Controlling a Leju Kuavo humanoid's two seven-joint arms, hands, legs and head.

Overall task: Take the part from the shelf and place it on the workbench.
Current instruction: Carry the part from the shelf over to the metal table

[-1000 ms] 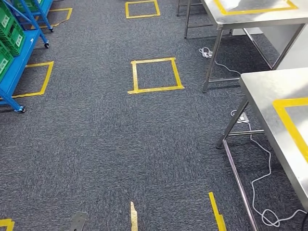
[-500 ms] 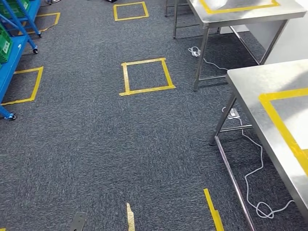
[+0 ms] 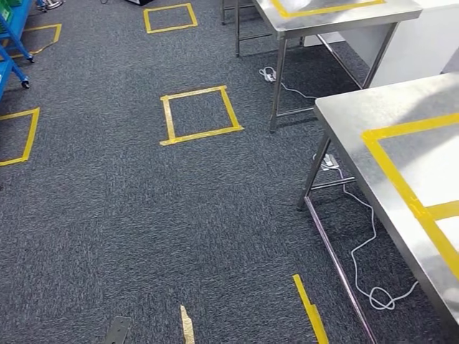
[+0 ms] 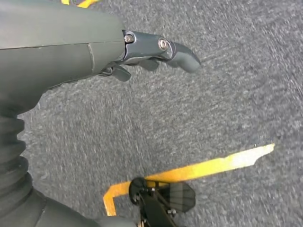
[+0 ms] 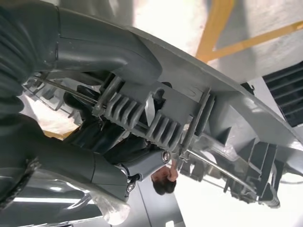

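In the right wrist view my right hand (image 5: pixel 75 163) grips a large grey plastic part (image 5: pixel 200 109) with ribbed fins and thin metal rods; the part hides most of the fingers. The steel workbench (image 3: pixel 351 118) stands at the right of the head view, with a yellow tape rectangle (image 3: pixel 403 183) on its top. The blue shelf (image 3: pixel 9 43) with a green crate sits at the far left edge. Over the grey carpet, my left hand (image 4: pixel 118 49) hangs with its fingers stretched out and holds nothing.
A second steel bench (image 3: pixel 346 16) stands further back on the right. White cables (image 3: pixel 374 287) lie under the near bench between its legs. Yellow tape squares (image 3: pixel 199 113) mark the carpet. A person's head (image 5: pixel 165 182) shows beyond the part.
The whole head view has shifted left, so the camera has turned right. The blue shelf has slid almost out at the left and the near workbench takes up more of the picture.
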